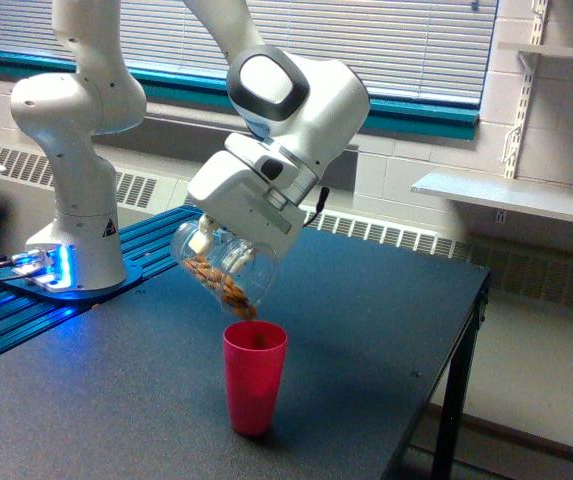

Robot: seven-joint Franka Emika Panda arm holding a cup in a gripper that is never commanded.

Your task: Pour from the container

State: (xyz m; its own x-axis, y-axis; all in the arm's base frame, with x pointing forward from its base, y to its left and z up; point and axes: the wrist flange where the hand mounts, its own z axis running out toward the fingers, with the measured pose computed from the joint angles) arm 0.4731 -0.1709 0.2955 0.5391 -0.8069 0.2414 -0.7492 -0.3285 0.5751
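My gripper [209, 238] pinches the clear round plastic cup [221, 265], tilted just below it above the opaque red plastic cup [254, 375]; brown pieces [228, 288] remain inside, so pouring looks unfinished.

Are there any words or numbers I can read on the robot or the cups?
No text can be read anywhere.
Robot base: a small dark triangle sticker, too small to read.
Clear cup: no label.
Red cup: no label.
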